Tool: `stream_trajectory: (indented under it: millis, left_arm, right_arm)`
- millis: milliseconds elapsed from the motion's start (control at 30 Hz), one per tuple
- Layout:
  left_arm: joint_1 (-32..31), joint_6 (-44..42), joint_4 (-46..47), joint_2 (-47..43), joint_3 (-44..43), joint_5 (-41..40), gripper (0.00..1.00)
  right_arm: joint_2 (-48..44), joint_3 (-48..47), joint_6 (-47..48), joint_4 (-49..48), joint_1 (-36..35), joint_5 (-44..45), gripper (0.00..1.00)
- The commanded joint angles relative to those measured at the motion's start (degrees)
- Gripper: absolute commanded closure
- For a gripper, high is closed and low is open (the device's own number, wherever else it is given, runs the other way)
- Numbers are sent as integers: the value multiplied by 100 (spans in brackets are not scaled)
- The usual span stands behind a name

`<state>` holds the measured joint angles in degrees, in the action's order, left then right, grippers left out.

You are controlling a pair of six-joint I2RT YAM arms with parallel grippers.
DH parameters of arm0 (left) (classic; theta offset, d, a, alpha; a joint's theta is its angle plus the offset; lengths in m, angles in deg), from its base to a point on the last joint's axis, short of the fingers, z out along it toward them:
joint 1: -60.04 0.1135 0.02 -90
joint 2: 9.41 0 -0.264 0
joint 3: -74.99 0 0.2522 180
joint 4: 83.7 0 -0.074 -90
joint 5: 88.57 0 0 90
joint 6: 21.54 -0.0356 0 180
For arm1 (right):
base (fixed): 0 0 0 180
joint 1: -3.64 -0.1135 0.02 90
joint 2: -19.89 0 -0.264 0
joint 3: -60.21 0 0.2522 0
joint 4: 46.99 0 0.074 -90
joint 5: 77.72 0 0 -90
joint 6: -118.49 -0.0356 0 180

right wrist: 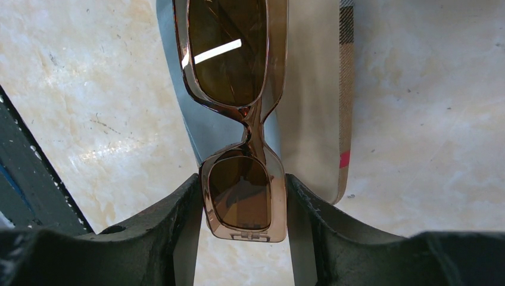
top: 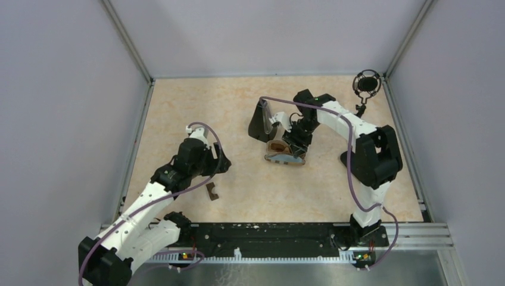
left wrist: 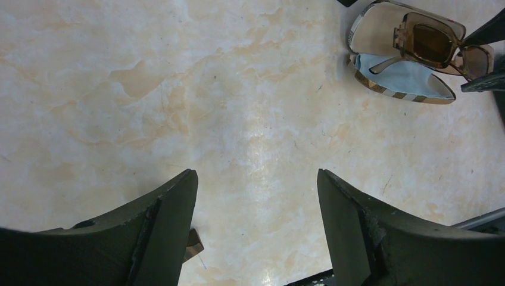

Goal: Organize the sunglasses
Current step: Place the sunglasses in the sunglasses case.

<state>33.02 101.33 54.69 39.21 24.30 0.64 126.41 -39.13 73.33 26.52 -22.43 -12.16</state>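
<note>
While the left gripper (left wrist: pixel 256 179) hangs spread and empty over the near tabletop (left wrist: pixel 119 89), the right gripper (right wrist: pixel 244 199) pinches the amber sunglasses (right wrist: pixel 229 53) by one lens above the open plaid case (right wrist: pixel 315 89); casing this pair appears underway, and lowering it squarely inside looks next. Marbled beige surface, plain grey walls (top: pixel 268 36) beyond.

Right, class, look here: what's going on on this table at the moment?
The right hand is shut on a pair of brown-lensed sunglasses, holding them over the open plaid case. The left hand is open above the tabletop, holding nothing. A black triangular case stands just beyond the plaid one.
</note>
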Motion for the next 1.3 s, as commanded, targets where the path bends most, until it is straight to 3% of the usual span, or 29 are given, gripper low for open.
stream_trajectory:
  millis: [0,367,700,1200,1233,1267]
  left_arm:
    - [21,-93,273,-4,20,220,20]
    - [15,-131,337,25,80,291,21]
    - [15,-94,454,129,106,404,21]
    - [13,-52,623,263,183,609,22]
    - [13,-52,628,263,190,610,22]
    - [13,-44,638,264,201,612,22]
  right_arm:
    - [208,-257,80,72,31,-226,85]
    - [482,-290,34,124,32,-316,84]
    - [593,-301,-50,169,74,-436,62]
    - [709,-492,38,224,137,-505,42]
    - [714,-514,50,230,137,-508,38]
    - [717,-533,52,224,141,-516,23]
